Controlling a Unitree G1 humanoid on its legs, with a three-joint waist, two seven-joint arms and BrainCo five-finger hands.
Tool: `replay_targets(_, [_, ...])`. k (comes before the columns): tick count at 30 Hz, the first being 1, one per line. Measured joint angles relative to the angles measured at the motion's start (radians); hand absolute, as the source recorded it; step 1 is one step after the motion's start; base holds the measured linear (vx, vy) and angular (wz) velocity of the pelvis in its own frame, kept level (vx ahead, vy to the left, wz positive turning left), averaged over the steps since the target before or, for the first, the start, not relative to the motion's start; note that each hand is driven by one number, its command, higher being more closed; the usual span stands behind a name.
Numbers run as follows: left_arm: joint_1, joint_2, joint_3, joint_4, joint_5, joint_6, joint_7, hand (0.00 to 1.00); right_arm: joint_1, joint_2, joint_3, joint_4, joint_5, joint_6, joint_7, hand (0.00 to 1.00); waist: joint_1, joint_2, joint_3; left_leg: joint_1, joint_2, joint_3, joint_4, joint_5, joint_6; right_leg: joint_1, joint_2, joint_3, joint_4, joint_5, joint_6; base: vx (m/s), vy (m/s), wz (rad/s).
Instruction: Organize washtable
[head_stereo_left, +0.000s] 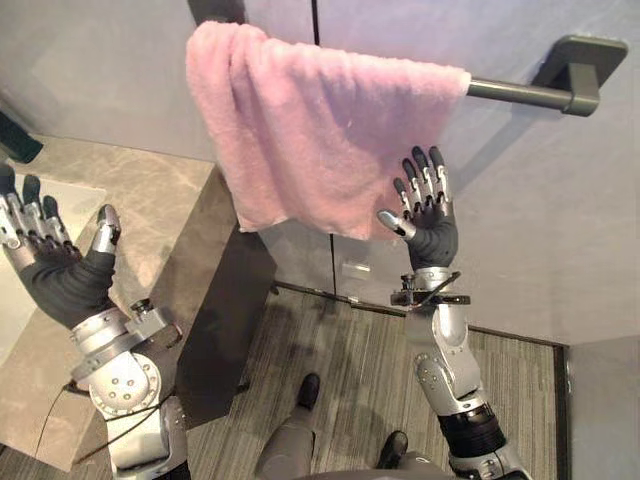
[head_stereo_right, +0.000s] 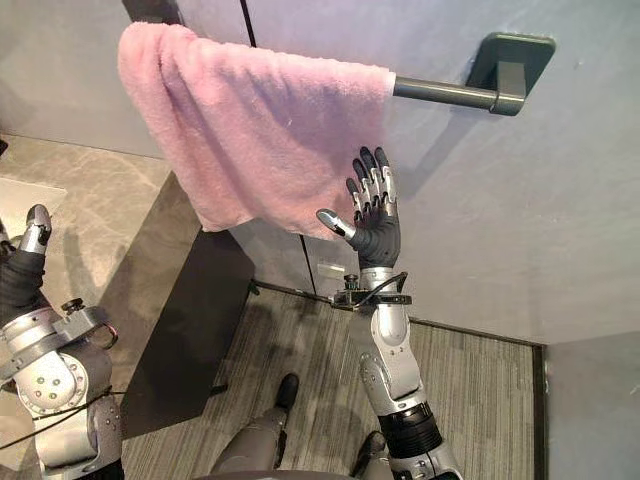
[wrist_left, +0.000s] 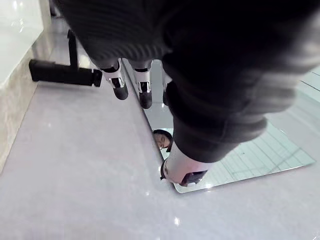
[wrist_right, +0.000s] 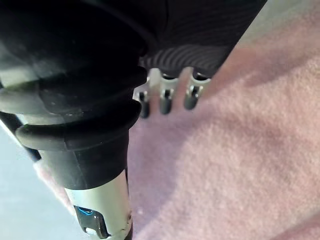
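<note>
The towel (head_stereo_left: 310, 130) hangs askew on the rail (head_stereo_left: 520, 93) at twelve o'clock. The right hand (head_stereo_left: 430, 225), fingers released, is at its five-o'clock corner. The left hand (head_stereo_left: 50, 260) is open over the table (head_stereo_left: 150, 190). The step looks like straightening; next is pinching that corner.

The towel (head_stereo_left: 300, 130) is fluffy terry cloth; the bar (head_stereo_left: 520, 94) at two o'clock looks matt dark metal. At nine o'clock the counter (head_stereo_left: 150, 190) is smooth veined stone. My right hand (head_stereo_left: 434, 234) wears matt ribbed covering.
</note>
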Motion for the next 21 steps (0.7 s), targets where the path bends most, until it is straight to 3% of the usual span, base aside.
replay_targets(2, [0.004, 0.024, 0.006, 0.001, -0.038, 0.0, -0.022, 0.0, 0.03, 0.005, 0.009, -0.001, 0.004, 0.0, 0.023, 0.0, 0.002, 0.0, 0.0, 0.0, 0.007, 0.023, 0.0, 0.0, 0.0, -0.003, 0.008, 0.015, -0.014, 0.009, -0.001, -0.01, -0.017, -0.29])
replay_targets(6, [0.007, 0.11, 0.04, 0.003, -0.072, 0.021, -0.091, 0.0, 0.171, -0.001, 0.09, -0.002, 0.126, 0.013, 0.135, 0.0, -0.008, 0.001, 0.001, -0.009, 0.03, 0.06, -0.001, -0.001, 0.0, -0.021, 0.032, 0.044, -0.039, 0.027, -0.01, -0.03, -0.035, -0.25])
replay_targets(12, [-0.002, 0.116, 0.083, 0.059, -0.115, 0.026, -0.107, 0.0, 0.236, -0.041, 0.16, -0.002, 0.273, 0.046, 0.282, 0.0, -0.025, 0.004, 0.008, -0.01, 0.045, 0.092, -0.003, -0.002, 0.0, -0.035, 0.048, 0.074, -0.051, 0.044, -0.016, -0.04, -0.019, -0.17])
replay_targets(16, [0.004, 0.144, 0.118, 0.066, -0.194, 0.025, -0.112, 0.0, 0.243, -0.048, 0.153, -0.002, 0.345, 0.046, 0.311, 0.0, -0.022, 0.005, 0.028, -0.01, 0.054, 0.101, -0.003, -0.002, 0.001, -0.04, 0.058, 0.086, -0.059, 0.051, -0.018, -0.05, -0.016, -0.1])
replay_targets(18, [0.01, 0.214, 0.124, 0.066, -0.242, 0.022, -0.129, 0.0, 0.221, -0.047, 0.122, -0.002, 0.403, 0.046, 0.318, 0.0, -0.021, 0.007, 0.038, -0.03, 0.064, 0.112, -0.003, -0.001, 0.001, -0.058, 0.072, 0.094, -0.08, 0.072, -0.023, -0.06, -0.017, -0.2])
replay_targets(21, [0.0, 0.255, 0.124, 0.066, -0.273, 0.022, -0.143, 0.0, 0.158, -0.047, 0.049, -0.011, 0.468, 0.032, 0.331, 0.0, -0.022, 0.01, 0.049, -0.04, 0.064, 0.119, 0.0, -0.001, 0.001, -0.069, 0.075, 0.101, -0.088, 0.08, -0.021, -0.02, -0.005, -0.11])
